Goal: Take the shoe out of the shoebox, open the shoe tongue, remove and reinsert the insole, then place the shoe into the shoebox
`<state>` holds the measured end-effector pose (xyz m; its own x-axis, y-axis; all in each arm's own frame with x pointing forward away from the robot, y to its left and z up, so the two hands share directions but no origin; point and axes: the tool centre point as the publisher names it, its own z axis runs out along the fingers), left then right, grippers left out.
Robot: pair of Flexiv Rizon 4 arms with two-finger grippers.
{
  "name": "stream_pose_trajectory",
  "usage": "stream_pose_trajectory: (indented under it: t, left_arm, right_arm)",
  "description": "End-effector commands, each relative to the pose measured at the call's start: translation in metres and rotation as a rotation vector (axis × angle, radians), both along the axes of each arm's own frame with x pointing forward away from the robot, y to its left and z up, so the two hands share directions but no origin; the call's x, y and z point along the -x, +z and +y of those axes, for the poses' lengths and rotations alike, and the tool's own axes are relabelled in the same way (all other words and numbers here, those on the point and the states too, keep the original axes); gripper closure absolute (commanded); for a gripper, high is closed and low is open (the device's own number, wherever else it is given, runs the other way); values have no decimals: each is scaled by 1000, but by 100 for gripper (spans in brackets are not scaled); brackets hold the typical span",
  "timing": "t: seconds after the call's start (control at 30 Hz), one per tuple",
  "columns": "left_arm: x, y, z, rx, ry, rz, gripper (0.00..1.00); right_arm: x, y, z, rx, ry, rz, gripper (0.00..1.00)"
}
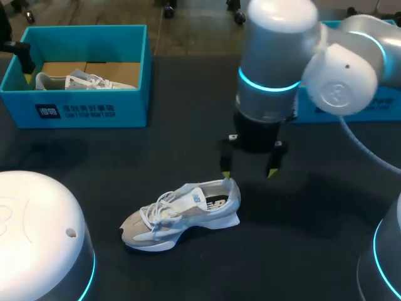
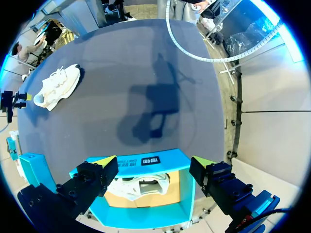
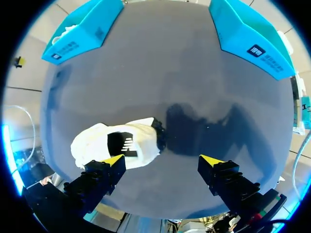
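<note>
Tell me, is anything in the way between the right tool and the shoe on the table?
No, nothing visible. The right tool hangs open just above the heel of the shoe, and the gap between them looks clear.

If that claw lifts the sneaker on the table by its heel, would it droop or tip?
The sneaker looks light and soft-topped, so its collar would probably squash. Its thick sole seems stiff: little droop. Standing flat, it should slide rather than tip.

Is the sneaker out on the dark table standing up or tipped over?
Upright: the sneaker sits on its white sole, laces and opening facing up.
</note>
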<state>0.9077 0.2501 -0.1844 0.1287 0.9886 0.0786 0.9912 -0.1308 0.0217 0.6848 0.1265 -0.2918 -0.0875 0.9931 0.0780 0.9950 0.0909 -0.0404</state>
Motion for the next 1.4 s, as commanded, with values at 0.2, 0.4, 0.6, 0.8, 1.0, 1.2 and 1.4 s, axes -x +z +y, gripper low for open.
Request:
stream_pose_trajectory:
  t: [0.2,0.4,0.6,0.8,1.0,1.2,1.4]
  left_arm:
    - [1,0,0,-1,-1,-3,0]
    - [1,0,0,-1,-1,-3,0]
    - [1,0,0,-1,-1,-3,0]
    - [1,0,0,-1,-1,-3,0]
    - [1,0,0,-1,-1,-3,0]
    - [1,0,0,-1,-1,-3,0]
    - [1,0,0,-1,-1,-3,0]
  right_arm:
    - [19,-8,-50,-374,85,-309,0]
    - [28,-12,-91,-680,515,-575,0]
    - [27,-13,-96,-696,522,-576,0]
    - [27,-13,-96,-696,522,-576,0]
    - [6,-17,-114,-834,638,-555,0]
    - [-6,-3,-124,-963,903,-522,0]
    - [-8,0,-119,-1184,1307,-467,0]
